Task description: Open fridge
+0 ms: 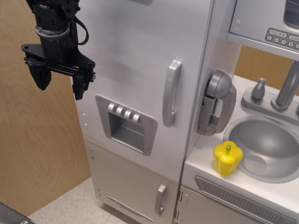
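Observation:
The fridge is a tall white toy-kitchen unit filling the middle of the view. Its large door is shut, with a silver vertical bar handle at its right side and a grey recessed dispenser panel with four buttons lower left. My black gripper hangs at the upper left, by the fridge's left edge, well to the left of the handle. Its two fingers are spread apart and nothing is between them.
A smaller lower door with a short handle sits under the large door. A grey toy phone hangs on the fridge's right side. A yellow pepper stands by the sink with its faucet. A microwave keypad shows at the top right. A wooden wall is on the left.

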### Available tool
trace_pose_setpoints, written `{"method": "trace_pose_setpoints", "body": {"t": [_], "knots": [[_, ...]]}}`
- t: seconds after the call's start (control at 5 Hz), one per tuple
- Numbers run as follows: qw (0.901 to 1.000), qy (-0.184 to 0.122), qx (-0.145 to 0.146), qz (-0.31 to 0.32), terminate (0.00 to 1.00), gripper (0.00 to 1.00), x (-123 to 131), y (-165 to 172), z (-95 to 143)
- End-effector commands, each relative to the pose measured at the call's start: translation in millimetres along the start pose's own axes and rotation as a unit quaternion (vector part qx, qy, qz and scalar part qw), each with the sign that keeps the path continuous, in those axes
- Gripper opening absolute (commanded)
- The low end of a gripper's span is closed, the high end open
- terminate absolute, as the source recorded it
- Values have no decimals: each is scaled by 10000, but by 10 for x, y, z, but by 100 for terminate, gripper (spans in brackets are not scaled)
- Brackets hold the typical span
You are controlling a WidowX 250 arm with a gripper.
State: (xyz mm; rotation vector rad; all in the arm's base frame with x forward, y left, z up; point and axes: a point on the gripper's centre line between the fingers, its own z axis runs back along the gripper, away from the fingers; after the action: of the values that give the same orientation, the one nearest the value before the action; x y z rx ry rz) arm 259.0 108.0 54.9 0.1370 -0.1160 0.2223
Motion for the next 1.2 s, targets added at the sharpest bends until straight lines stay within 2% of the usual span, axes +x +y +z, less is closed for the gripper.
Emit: {"method": "trace_pose_setpoints", "body": {"t": [0.0,0.2,0.4,0.6,1.0], "knots": [[10000,0,0,0,0,100,0,0,0],[9984,-15,-397,-412,0,100,109,-267,1],[9937,-357,-645,-847,0,100,123,-568,69],[9872,-555,-878,-1210,0,100,91,-854,175],[9850,-982,-1022,-987,0,100,188,-1273,379]]}}
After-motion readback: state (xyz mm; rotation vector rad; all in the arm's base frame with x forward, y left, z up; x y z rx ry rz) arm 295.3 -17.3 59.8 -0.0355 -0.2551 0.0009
